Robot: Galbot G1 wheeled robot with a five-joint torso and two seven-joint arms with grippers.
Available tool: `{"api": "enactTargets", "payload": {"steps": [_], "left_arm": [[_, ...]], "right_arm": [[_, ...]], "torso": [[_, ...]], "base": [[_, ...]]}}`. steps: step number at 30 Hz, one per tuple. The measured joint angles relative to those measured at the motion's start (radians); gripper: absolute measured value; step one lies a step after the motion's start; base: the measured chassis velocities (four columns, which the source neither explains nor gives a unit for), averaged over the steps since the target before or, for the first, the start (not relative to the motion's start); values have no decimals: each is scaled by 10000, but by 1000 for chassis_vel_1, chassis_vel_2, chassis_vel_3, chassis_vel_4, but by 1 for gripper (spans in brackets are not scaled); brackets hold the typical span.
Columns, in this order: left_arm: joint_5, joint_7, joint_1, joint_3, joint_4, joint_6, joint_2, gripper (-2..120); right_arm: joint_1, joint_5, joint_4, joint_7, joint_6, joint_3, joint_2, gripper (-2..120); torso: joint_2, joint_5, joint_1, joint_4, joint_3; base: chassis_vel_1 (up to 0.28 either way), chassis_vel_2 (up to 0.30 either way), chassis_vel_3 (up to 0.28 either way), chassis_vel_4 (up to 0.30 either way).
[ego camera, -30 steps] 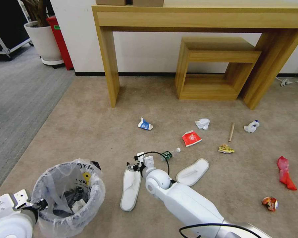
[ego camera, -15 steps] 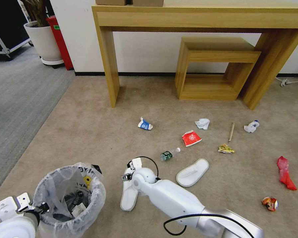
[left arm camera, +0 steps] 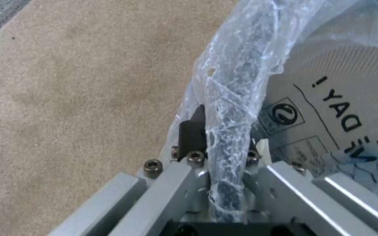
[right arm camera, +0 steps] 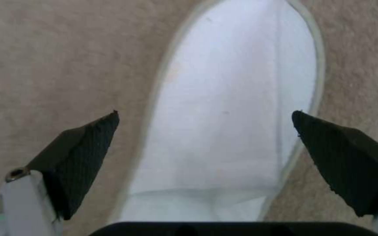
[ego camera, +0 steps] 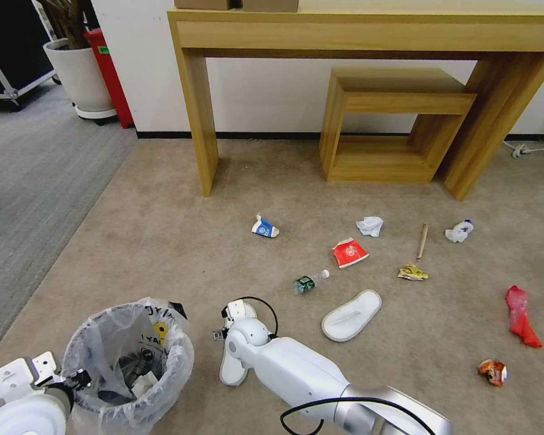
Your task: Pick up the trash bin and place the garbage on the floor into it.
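The trash bin (ego camera: pixel 130 362), dark with a lettered translucent liner, stands at my near left. My left gripper (ego camera: pixel 75 379) is shut on its rim (left arm camera: pixel 230 131); the liner is pinched between the fingers (left arm camera: pixel 192 134). My right gripper (right arm camera: pixel 204 116) hangs open just above a white slipper (right arm camera: pixel 237 114), one finger at each long side. In the head view that slipper (ego camera: pixel 233 368) lies partly under the right gripper (ego camera: pixel 223 332). Farther out lie a second slipper (ego camera: pixel 351 314), a clear bottle (ego camera: pixel 310 281), a red cup (ego camera: pixel 349 252) and a blue-white carton (ego camera: pixel 264 228).
More litter lies to the right: tissue wads (ego camera: pixel 370 226) (ego camera: pixel 459 231), a wooden stick (ego camera: pixel 422 241), a yellow wrapper (ego camera: pixel 412 272) and red wrappers (ego camera: pixel 520 316) (ego camera: pixel 493 371). A wooden console table (ego camera: pixel 199 121) and small bench (ego camera: pixel 399 103) stand against the far wall, a plant pot (ego camera: pixel 81 78) far left.
My right arm has drawn back toward me along the near slipper and come lower over it. The bin, still held at the rim, has shifted slightly nearer.
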Motion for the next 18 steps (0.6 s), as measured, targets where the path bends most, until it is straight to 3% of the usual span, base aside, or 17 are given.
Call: {"api": "enactTargets", "payload": {"steps": [18], "left_arm": [[245,93,43,129,23,-29,-49,0]], "right_arm": [[69,-664,-1261,-740,459,175,-16,100]], "torso": [[0,3,0,0,-1]], "base": [[0,0,0,0]]}}
